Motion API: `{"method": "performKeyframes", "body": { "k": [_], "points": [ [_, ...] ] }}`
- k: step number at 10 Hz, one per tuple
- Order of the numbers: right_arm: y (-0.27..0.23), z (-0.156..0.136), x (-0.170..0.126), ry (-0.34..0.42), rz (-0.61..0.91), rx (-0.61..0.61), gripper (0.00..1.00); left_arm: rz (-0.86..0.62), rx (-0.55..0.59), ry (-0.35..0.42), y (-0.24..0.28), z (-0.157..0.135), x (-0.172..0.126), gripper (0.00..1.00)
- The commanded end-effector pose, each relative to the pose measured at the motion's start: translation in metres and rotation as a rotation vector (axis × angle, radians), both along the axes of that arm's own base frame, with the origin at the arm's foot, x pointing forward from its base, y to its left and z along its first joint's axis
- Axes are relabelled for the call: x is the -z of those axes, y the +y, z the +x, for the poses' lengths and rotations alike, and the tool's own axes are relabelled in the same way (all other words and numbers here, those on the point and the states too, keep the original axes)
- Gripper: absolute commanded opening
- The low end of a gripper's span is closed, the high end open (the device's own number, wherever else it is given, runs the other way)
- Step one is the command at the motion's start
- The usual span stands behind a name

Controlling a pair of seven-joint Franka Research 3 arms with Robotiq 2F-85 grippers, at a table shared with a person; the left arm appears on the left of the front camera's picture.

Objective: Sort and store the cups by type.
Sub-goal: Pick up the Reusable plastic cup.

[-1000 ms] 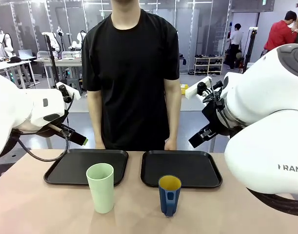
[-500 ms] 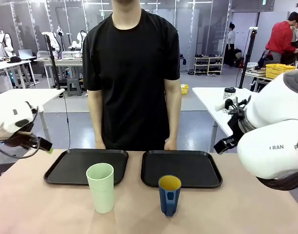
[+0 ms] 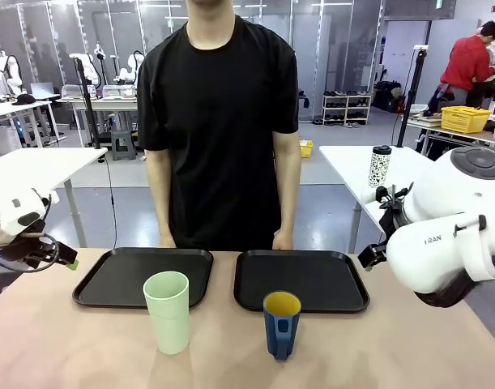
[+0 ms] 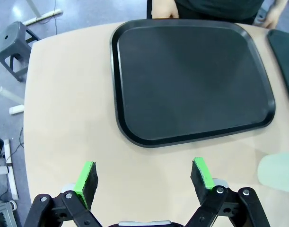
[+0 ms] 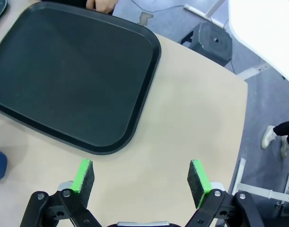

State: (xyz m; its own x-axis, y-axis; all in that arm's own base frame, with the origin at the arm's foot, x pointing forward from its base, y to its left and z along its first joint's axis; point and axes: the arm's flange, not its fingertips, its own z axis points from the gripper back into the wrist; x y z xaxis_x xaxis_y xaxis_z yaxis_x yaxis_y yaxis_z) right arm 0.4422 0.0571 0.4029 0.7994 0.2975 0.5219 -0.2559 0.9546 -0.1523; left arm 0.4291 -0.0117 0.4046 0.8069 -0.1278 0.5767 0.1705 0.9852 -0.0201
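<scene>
The left arm (image 3: 16, 219) has swung outward and down, so the left tool (image 3: 69, 262) now hangs low at the surface's (image 3: 69, 340) left edge instead of above the left tray (image 3: 142, 275). The right arm (image 3: 441, 251) has drawn back and sunk, bringing the right tool (image 3: 370, 258) beside the right tray's (image 3: 300, 279) corner and uncovering a speckled tumbler (image 3: 380, 166) behind.

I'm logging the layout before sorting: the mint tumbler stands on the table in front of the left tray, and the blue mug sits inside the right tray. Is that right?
Not quite. The blue mug is not inside the right tray. It stands on the table in front of that tray, as the front view shows. The mint tumbler does stand on the table in front of the left tray.
</scene>
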Motion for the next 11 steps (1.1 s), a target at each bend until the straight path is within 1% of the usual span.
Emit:
{"method": "performKeyframes", "body": {
  "k": [1,2,3,11],
  "points": [
    [-0.0033,0.0061,-0.0011,0.007,0.034,0.006,1.00,-0.024,0.016,-0.030,0.0037,-0.0076,0.0063,1.00],
    [-0.0036,0.0067,-0.0024,0.001,0.043,0.020,1.00,-0.042,0.028,-0.046,0.0051,-0.0069,0.0066,1.00],
    [-0.0004,0.0033,0.0025,0.007,0.006,0.005,1.00,-0.007,0.004,-0.002,-0.0029,0.0001,-0.0001,1.00],
    [-0.0004,0.0033,0.0025,0.007,0.006,0.005,1.00,-0.007,0.004,-0.002,-0.0029,0.0001,-0.0001,1.00]
  ]
}}
